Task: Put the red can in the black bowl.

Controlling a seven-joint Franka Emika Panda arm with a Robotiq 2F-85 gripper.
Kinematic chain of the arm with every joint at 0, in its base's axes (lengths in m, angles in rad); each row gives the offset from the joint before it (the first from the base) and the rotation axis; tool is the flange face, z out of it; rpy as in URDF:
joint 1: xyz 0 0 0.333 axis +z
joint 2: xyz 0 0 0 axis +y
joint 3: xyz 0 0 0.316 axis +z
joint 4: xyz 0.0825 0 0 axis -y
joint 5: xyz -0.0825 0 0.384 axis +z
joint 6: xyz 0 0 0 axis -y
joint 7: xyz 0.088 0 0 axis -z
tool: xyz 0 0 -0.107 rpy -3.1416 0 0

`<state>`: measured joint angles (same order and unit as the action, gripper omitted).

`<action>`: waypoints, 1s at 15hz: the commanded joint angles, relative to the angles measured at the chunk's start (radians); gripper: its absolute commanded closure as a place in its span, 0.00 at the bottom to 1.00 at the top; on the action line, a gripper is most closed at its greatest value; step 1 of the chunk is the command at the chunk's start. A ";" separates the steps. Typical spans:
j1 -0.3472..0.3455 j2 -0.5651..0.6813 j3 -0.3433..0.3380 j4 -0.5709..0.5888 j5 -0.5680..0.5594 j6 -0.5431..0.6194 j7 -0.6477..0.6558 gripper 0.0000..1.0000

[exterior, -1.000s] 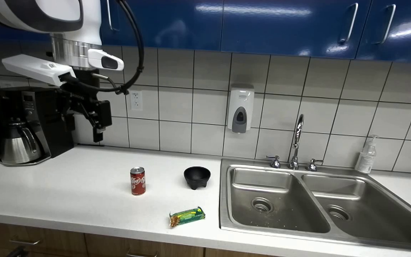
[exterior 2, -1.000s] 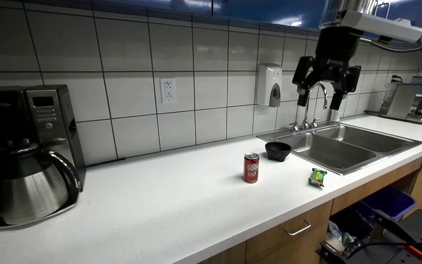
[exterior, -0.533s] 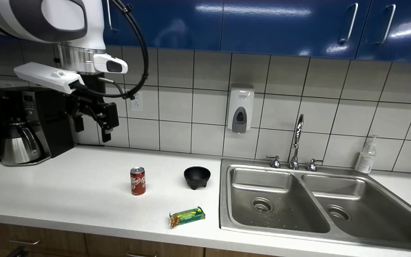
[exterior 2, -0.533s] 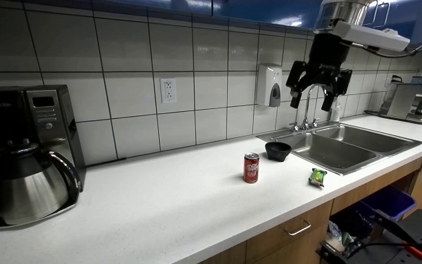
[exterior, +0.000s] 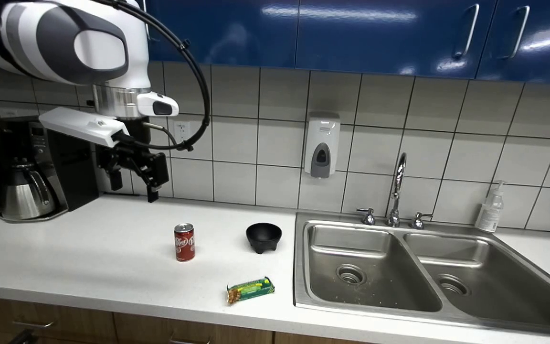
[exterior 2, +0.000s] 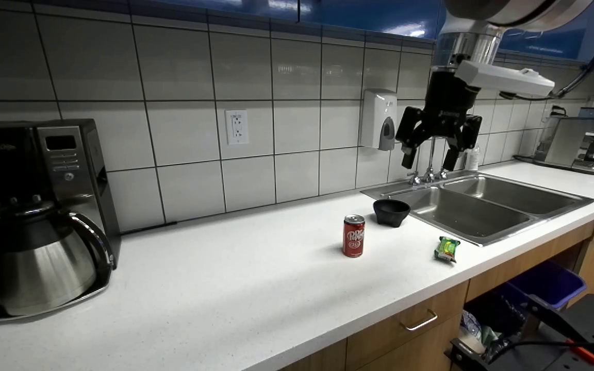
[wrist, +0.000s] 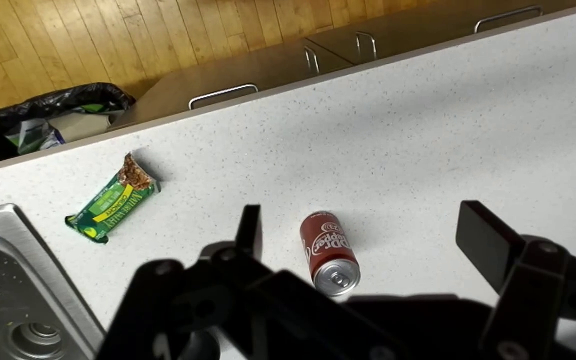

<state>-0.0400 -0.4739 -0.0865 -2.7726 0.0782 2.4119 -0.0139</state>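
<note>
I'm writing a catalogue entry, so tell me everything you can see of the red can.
The red can is a small cylinder, metallic in look, with white Dr Pepper lettering and a silvery top bearing a pull tab; whether it is open I cannot tell. It stands upright on the white counter, apart from the black bowl and the green packet. Only the counter touches it; the spread jaws do not.

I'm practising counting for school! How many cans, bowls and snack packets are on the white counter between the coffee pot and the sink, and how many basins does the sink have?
Red can: 1
Black bowl: 1
Green snack packet: 1
Sink basins: 2
Total: 5
</note>
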 commanded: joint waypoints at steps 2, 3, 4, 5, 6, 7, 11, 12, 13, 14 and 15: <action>0.004 0.084 -0.004 0.015 -0.002 0.067 -0.046 0.00; 0.005 0.100 -0.004 0.017 -0.002 0.080 -0.049 0.00; 0.006 0.118 -0.004 0.020 -0.002 0.092 -0.053 0.00; 0.008 0.136 -0.004 0.024 -0.001 0.105 -0.058 0.00; 0.010 0.157 -0.003 0.030 0.000 0.119 -0.062 0.00; 0.012 0.176 -0.004 0.034 0.003 0.134 -0.067 0.00; 0.024 0.262 -0.006 0.069 0.017 0.175 -0.089 0.00; 0.027 0.283 -0.005 0.080 0.020 0.182 -0.094 0.00; 0.029 0.304 -0.003 0.091 0.021 0.191 -0.096 0.00; 0.031 0.328 -0.001 0.104 0.023 0.201 -0.098 0.00; 0.034 0.350 0.001 0.118 0.027 0.207 -0.104 0.00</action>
<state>-0.0180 -0.2035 -0.0869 -2.7122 0.0792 2.5968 -0.0773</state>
